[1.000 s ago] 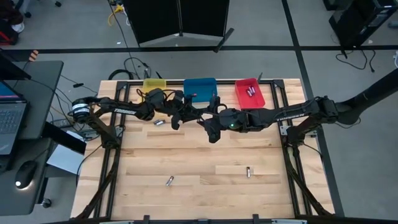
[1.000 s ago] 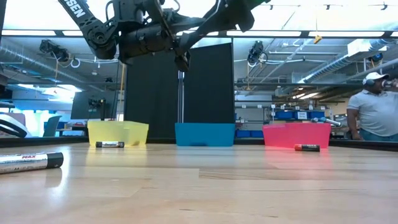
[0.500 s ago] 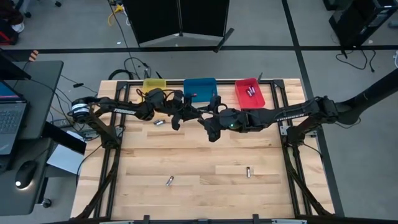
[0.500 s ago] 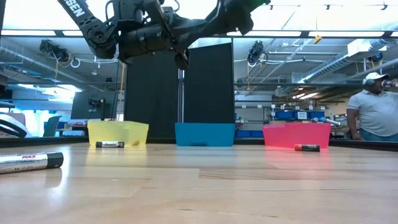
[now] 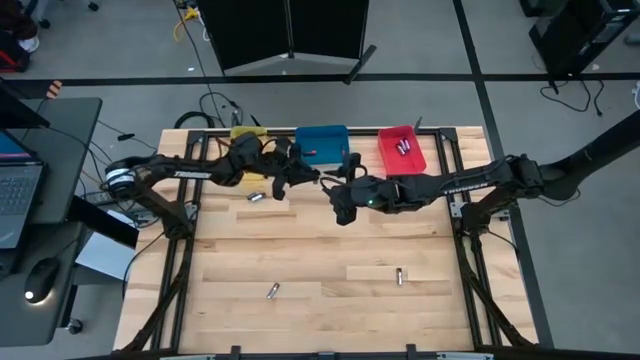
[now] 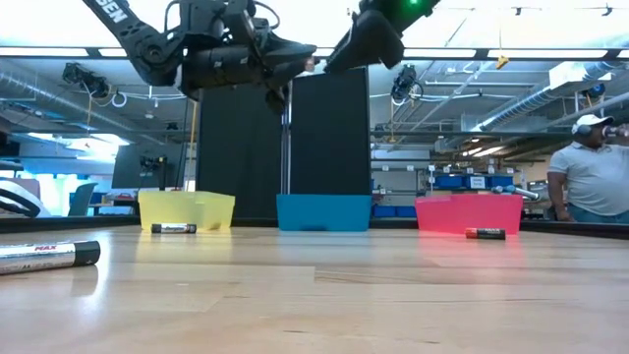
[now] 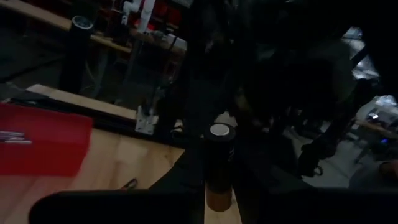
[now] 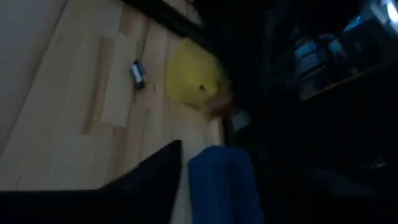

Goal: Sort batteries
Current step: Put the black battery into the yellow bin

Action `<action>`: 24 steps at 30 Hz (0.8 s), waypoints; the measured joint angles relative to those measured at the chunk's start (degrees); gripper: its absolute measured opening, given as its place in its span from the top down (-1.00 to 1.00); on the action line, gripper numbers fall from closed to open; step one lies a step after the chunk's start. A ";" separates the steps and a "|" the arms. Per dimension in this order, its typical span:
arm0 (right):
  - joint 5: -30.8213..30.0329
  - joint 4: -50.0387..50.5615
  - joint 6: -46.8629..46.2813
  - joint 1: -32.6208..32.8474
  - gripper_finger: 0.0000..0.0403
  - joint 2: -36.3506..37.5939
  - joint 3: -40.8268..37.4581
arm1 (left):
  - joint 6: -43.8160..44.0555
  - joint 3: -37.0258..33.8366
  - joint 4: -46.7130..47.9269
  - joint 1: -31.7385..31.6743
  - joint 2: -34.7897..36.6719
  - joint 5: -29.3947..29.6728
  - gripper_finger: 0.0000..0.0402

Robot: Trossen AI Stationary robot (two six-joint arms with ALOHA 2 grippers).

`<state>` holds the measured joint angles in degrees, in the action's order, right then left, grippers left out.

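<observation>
The battery (image 7: 219,163) in work is up in the air, over the far part of the desk (image 5: 330,250), near the blue bin (image 5: 322,138). The left tool (image 5: 303,177) is closed on its sides, and its silvery end looks out. A moment ago the two tools are together at this place; now the left one stands a little apart to the left with the battery, and there is a gap to the right tool (image 5: 338,200). If that one is open or closed, I cannot tell. I judge that the battery is now only with the left arm, and what remains is to drop it in the correct bin.

The yellow bin (image 5: 248,132) is just beside the left arm, and the red bin (image 5: 400,150), farther right, already has batteries inside. Three loose cells (image 5: 255,197) (image 5: 272,291) (image 5: 399,276) lie on the desk. The right arm is near the way to the blue and red bins; to the yellow one nothing stands between.
</observation>
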<state>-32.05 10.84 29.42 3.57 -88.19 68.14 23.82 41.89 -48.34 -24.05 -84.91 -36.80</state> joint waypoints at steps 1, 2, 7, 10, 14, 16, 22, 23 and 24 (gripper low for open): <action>0.00 0.14 -0.86 -0.19 0.01 0.01 -0.67 | -1.04 0.00 1.69 -0.34 0.94 0.16 0.72; 0.03 0.21 -1.93 -0.46 0.16 0.01 -1.36 | -1.63 0.00 4.00 -0.71 2.12 0.29 0.72; 0.46 -2.35 -8.56 -2.38 0.89 0.01 -6.54 | -4.36 0.00 18.49 -3.05 8.51 0.72 0.72; 0.59 -6.34 -11.55 -3.22 0.91 0.01 -10.93 | -5.66 0.00 27.40 -5.34 12.36 0.90 0.72; 0.64 -11.52 -16.37 -3.47 0.90 0.01 -17.03 | -6.72 0.00 39.71 -9.25 16.89 2.08 0.72; 0.68 -14.91 -17.97 -3.47 0.95 0.01 -19.85 | -8.05 0.93 47.35 -11.38 18.21 3.54 0.72; 1.43 -22.19 -22.38 -3.01 0.93 0.01 -25.40 | -18.63 10.95 75.65 -16.29 17.23 15.31 0.72; 1.60 -22.39 -23.08 -2.94 0.93 0.01 -25.74 | -20.30 12.95 79.76 -17.32 16.36 16.54 0.72; 1.69 -22.32 -23.67 -2.82 0.94 0.01 -25.89 | -21.93 14.80 83.90 -18.40 15.53 17.62 0.72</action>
<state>-30.36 -11.48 5.75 0.75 -88.18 42.25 1.88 56.69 35.56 -42.45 -69.38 -19.17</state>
